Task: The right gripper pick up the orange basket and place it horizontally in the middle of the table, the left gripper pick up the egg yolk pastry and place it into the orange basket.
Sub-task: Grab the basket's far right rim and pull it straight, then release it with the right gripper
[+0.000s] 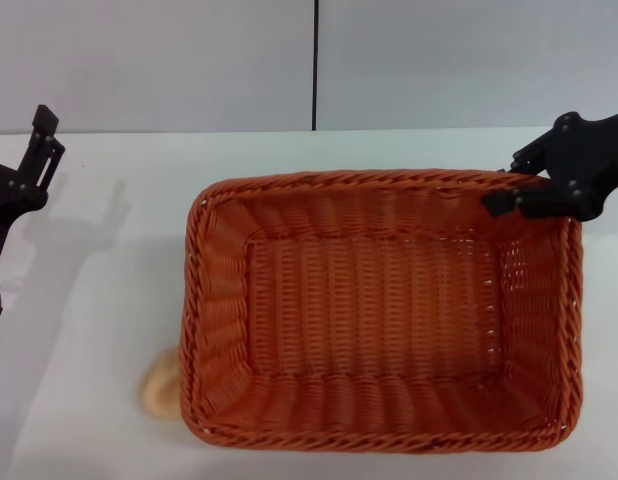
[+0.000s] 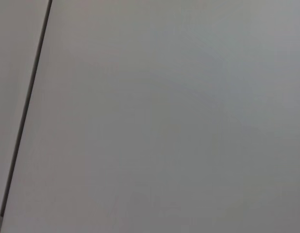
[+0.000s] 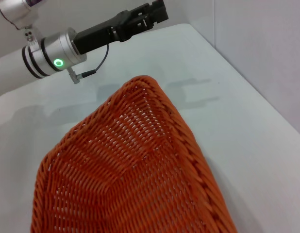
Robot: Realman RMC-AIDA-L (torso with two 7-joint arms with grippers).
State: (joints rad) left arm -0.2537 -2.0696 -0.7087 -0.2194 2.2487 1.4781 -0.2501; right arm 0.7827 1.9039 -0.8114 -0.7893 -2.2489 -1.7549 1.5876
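Note:
The orange basket (image 1: 379, 310) fills the middle of the head view, its long side across the table (image 1: 99, 290). My right gripper (image 1: 511, 186) is shut on the braided rim at the basket's far right corner. In the right wrist view the basket (image 3: 135, 165) shows from that corner. The egg yolk pastry (image 1: 159, 390) peeks out at the basket's near left corner, mostly hidden by it. My left gripper (image 1: 44, 135) hangs open above the table's far left, apart from both. It also shows in the right wrist view, left gripper (image 3: 157, 9).
A grey wall with a dark vertical seam (image 1: 315, 65) stands behind the table. The left wrist view shows only that wall and the seam (image 2: 24, 116). Bare white tabletop lies left of the basket.

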